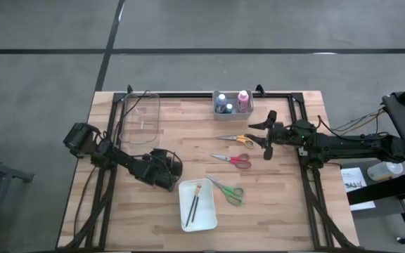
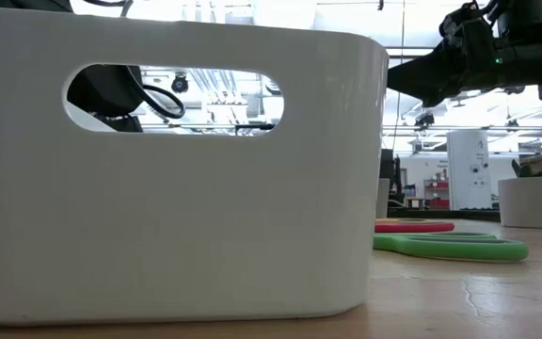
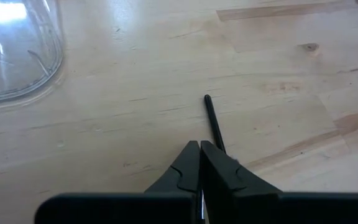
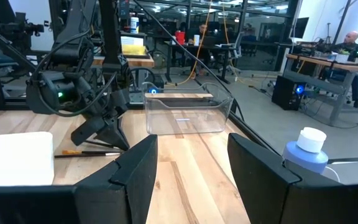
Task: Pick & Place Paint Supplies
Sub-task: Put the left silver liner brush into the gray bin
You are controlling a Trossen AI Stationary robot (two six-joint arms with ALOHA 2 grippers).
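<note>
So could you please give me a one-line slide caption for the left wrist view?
Left gripper shut on thin dark brush, clear plastic bin beyond.

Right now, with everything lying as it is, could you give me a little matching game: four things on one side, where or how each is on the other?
Things:
1. orange scissors
2. green scissors
3. pink bottle
4. left gripper

Place or state:
A. standing in the small bin
B. lying beside the white tray
C. shut on a brush
D. lying nearest the open right gripper

Pairs: 1-D, 2-B, 3-A, 4-C
</note>
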